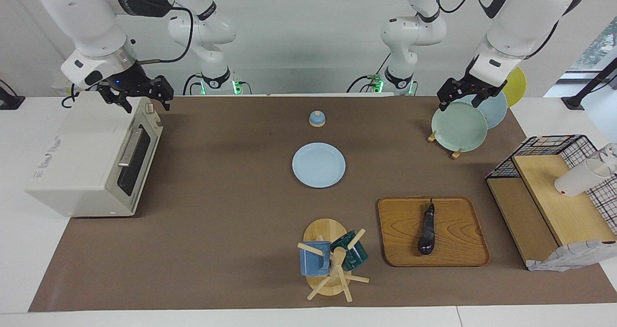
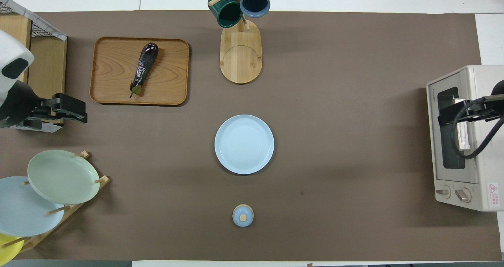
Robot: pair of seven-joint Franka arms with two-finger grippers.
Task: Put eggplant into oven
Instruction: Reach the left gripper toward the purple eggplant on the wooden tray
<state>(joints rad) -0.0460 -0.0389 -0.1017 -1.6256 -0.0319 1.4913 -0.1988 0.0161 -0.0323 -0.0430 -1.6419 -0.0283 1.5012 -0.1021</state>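
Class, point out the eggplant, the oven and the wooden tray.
eggplant (image 1: 427, 231): facing view, middle of its body.
oven (image 1: 82, 159): facing view, top panel.
wooden tray (image 1: 400, 230): facing view, bare wood beside the eggplant.

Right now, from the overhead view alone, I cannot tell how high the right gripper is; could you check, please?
Observer: The right gripper hangs open over the oven, above its top edge by the door, near the middle of its length. I cannot tell whether it touches.
Operator: Is the door shut?
Observer: Yes, the door stands closed, with its handle up.
Operator: And the left gripper?
Observer: The left gripper is open, raised over the green plate in the rack.
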